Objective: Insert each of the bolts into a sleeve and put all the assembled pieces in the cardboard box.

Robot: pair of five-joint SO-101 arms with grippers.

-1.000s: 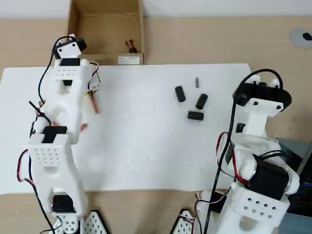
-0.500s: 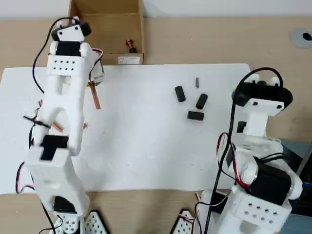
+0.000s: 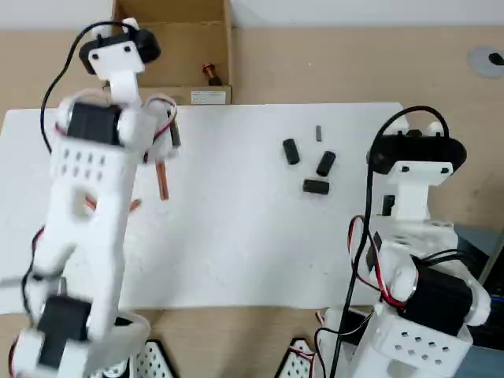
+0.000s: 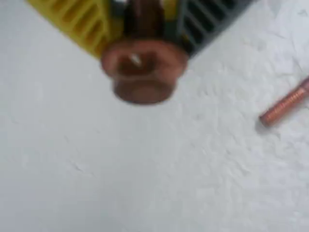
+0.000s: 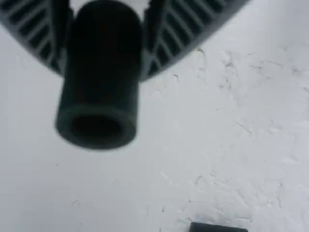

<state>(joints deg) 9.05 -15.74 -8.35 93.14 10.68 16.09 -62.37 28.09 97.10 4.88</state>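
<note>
2 claws are each closed on a part. The left claw [image 4: 145,17] grips a copper bolt [image 4: 144,67] by its shaft between a yellow finger [image 4: 72,24] and a black finger [image 4: 207,19]. The bolt's flanged head juts out past the fingertips, clear of the white mat [image 3: 236,244]. In the high view this held bolt hangs tilted over the mat's left part, just short of the cardboard box [image 3: 118,47]. A loose bolt [image 4: 285,104] lies flat on the mat, apart from the held one.

The right claw [image 5: 104,19] clamps a black sleeve [image 5: 99,82] between its 2 dark fingers. The sleeve's open end sticks out beyond the tips, above the mat.

3 more sleeves lie loose on the mat ahead of the right arm. The far sleeve [image 3: 290,151], the middle sleeve [image 3: 325,163] and the near sleeve [image 3: 316,187] sit close together without touching. A small grey pin [image 3: 318,133] lies just beyond them.

1 copper piece [image 3: 210,73] lies inside the box by its front wall; whether it carries a sleeve cannot be told. The box stands on the wooden table [image 3: 331,63], touching the mat's far edge.
</note>
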